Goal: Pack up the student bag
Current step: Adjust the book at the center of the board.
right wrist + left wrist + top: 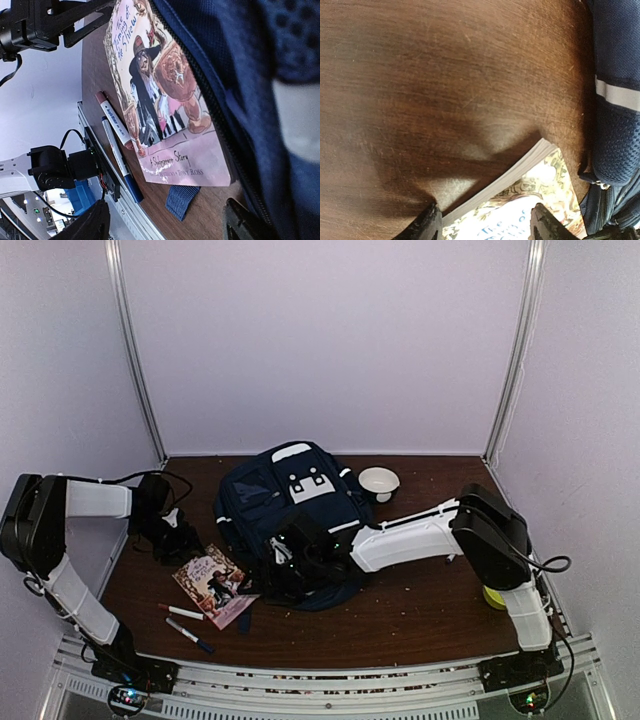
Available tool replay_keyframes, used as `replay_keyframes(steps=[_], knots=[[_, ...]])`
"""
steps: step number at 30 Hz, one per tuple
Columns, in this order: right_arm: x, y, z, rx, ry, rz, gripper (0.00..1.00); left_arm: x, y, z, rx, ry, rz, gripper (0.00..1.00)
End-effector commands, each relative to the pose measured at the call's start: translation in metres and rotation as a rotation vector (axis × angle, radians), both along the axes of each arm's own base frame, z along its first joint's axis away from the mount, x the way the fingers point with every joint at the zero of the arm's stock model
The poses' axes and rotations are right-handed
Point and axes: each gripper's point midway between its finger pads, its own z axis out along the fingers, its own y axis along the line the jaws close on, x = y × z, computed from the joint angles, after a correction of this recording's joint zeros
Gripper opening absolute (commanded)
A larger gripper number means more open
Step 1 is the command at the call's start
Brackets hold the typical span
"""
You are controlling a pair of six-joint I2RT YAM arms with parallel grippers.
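Observation:
The navy student bag (290,505) lies in the middle of the table, with a white stripe and white patches on top. It also shows in the left wrist view (616,115) and the right wrist view (260,90). An illustrated book (212,582) lies flat at its front left, touching the bag's edge (155,95). My left gripper (176,540) is open and empty, low over the book's far corner (530,195). My right gripper (288,562) is open and empty at the bag's near left edge, with one finger (244,226) beside the zipper.
Two markers lie near the front edge, one red-capped (181,612) and one blue-capped (190,635); both show in the right wrist view (114,119) (120,162). A blue strap end (182,200) lies by the book. A white bowl (379,481) stands to the right of the bag's far end. A yellow-green object (494,596) sits at the right.

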Motion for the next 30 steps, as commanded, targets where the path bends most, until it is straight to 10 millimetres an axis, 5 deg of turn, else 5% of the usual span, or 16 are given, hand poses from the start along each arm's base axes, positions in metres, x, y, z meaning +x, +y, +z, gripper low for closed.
replay_keyframes(steps=[1, 13, 30], knots=[[-0.033, -0.004, -0.054, -0.116, 0.161, 0.018, 0.78, -0.019, -0.001, -0.008, 0.007, 0.067, 0.002, 0.62], [-0.016, 0.013, -0.056, -0.020, 0.218, -0.066, 0.76, -0.031, -0.009, -0.009, -0.013, 0.076, -0.020, 0.62], [0.014, 0.033, 0.047, 0.179, -0.165, 0.044, 0.72, -0.032, -0.010, -0.012, -0.021, 0.062, -0.017, 0.61]])
